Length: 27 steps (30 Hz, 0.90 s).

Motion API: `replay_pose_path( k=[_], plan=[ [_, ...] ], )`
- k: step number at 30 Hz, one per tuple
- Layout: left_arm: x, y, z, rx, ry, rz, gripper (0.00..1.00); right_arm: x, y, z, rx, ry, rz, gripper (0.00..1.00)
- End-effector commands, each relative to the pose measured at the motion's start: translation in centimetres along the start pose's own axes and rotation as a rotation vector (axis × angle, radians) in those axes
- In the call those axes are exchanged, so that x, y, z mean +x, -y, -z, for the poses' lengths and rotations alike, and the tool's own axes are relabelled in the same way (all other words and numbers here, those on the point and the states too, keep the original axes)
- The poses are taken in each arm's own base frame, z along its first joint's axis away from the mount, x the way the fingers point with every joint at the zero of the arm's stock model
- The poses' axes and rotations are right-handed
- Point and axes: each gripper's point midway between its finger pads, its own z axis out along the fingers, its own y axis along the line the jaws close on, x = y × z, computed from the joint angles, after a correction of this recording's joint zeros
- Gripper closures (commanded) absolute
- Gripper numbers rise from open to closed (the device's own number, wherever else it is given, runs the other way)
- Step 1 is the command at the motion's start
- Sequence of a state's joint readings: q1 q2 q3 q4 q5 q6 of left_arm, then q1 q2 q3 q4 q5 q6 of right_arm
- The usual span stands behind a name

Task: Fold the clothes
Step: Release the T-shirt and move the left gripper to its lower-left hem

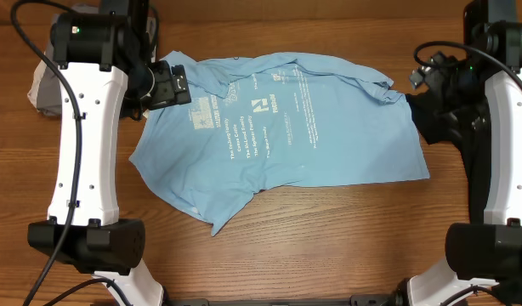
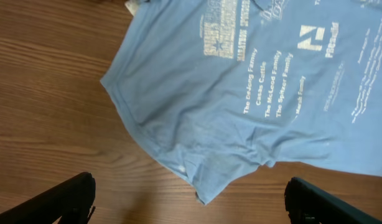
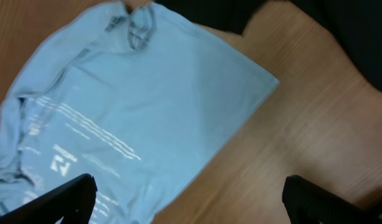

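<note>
L gripper [image 2: 190,188]: jaws spread full wide, both fingers at the far edges of the wrist view, nothing between them, no hold on anything. It hangs above the cloth, not touching. R gripper [image 3: 190,186]: same, jaws wide apart and empty, hovering clear of the cloth. Light blue T-shirt [image 1: 312,136] lies spread on the wood table [image 1: 329,246], roughly mid-table in the overhead view, rumpled, not folded. White lettering faces up, in cols running approx 12 to 6, w/ a small white logo near shirt ctr. Shirt outline irregular: a pointed flap sticks out toward 7 o'clock, the long hem runs along the 5 o'clock side, and there are bunched folds at the 2 o'clock corner. From overhead, L gripper sits at the shirt's 10 o'clock corner, over its edge; R arm is at approx 3 o'clock, just off the shirt's edge. Black garment [image 1: 431,123] lies at the shirt's 3 o'clock side, partly under the R arm; can't tell if the two touch. Bare wood shows all along 6 o'clock.
</note>
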State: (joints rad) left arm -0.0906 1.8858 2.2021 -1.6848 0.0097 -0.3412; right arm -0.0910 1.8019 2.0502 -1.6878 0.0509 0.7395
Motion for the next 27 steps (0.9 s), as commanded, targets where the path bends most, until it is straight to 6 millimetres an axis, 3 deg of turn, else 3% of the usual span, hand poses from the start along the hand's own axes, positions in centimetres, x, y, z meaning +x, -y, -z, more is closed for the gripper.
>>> replay_pose_path(
  k=[1,6,12,15,21,23,27],
  plan=[
    [2.0,0.0,1.0,0.028,-0.011,0.01,0.0,-0.2,1.3,1.5,0.008,0.058,-0.019,0.0],
    [6.9,-1.3,1.4,0.036,-0.058,0.012,0.0,1.0,2.5,2.1,0.008,0.057,-0.026,0.0],
    [13.0,0.2,-0.2,0.183,-0.106,-0.032,0.0,2.3,4.1,2.3,0.018,0.057,-0.029,0.0],
    [16.0,1.4,-2.3,0.253,-0.149,-0.041,0.0,2.3,4.9,1.3,0.07,0.064,-0.027,0.0],
    [20.9,2.3,-8.7,0.216,-0.24,-0.02,0.0,2.2,5.0,-2.0,0.102,0.054,-0.025,0.0],
    [22.0,2.7,-10.8,0.186,-0.249,-0.015,0.01,2.3,5.1,-3.4,0.112,0.046,-0.023,0.0],
    [22.8,3.7,-12.9,0.196,-0.234,-0.009,0.12,2.5,5.4,-4.9,0.129,0.036,-0.021,0.0]
  ],
)
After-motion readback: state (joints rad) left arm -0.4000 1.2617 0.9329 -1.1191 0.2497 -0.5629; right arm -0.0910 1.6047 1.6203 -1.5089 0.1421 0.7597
